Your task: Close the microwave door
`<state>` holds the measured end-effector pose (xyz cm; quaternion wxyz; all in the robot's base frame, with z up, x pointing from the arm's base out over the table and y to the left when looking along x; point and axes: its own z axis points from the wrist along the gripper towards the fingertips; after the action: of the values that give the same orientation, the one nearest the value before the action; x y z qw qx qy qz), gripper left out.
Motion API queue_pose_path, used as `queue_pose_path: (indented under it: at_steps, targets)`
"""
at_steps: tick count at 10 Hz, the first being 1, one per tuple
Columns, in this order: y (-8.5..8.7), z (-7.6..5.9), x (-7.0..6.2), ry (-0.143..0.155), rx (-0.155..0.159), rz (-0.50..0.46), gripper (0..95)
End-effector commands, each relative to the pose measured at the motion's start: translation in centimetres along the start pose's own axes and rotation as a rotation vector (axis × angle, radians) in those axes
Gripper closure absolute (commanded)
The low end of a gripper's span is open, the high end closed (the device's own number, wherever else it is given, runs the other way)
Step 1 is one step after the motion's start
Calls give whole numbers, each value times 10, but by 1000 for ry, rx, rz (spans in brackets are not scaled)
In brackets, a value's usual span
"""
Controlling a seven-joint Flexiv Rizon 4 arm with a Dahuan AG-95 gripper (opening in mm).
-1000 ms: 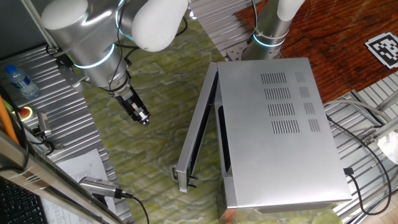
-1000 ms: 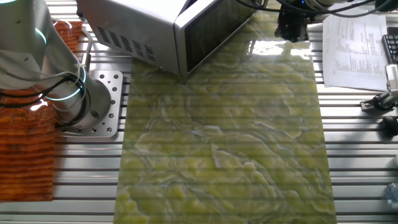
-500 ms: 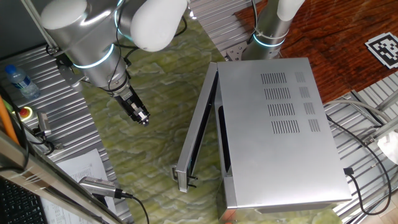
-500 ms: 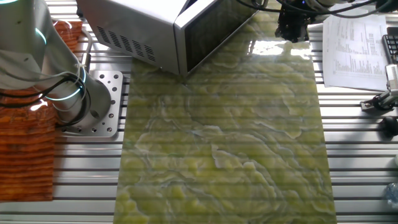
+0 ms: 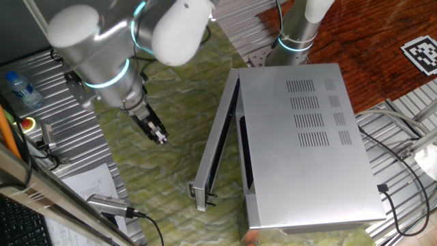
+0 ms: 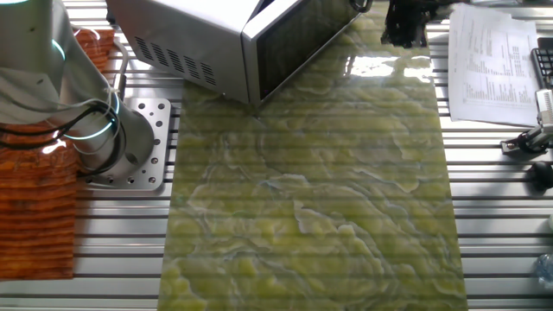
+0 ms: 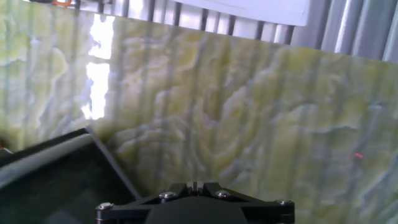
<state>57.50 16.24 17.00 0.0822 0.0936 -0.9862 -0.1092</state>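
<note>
Item: microwave [image 5: 300, 143], silver-grey box with vent slots on top, standing on the green-marbled mat [image 6: 311, 199] of the bench [image 6: 484, 216].

Item: door [image 5: 217, 140], hinged at the far corner and ajar at a narrow angle, its free end with the latch tabs well clear of the box. Not yet closed; all of the swing was left for you.

Item: fingers [image 5: 160, 137], pointed down over the mat, near the door's outer face, apart from it, touching nothing. You held nothing. They stood closed.

Judgement: task barely begun; approach and push remained.
</note>
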Motion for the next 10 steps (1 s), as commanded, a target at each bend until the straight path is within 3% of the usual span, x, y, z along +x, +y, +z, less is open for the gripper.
queue_pose_path:
  at_steps: [1,5,8,10]
  targets:
    - [21,4,6,-18,-36,-50,950]
    - [57,17,11,-37,-49,-16,950]
    - [68,20,17,-52,-73,4,950]
    - [68,20,17,-49,-31,0,950]
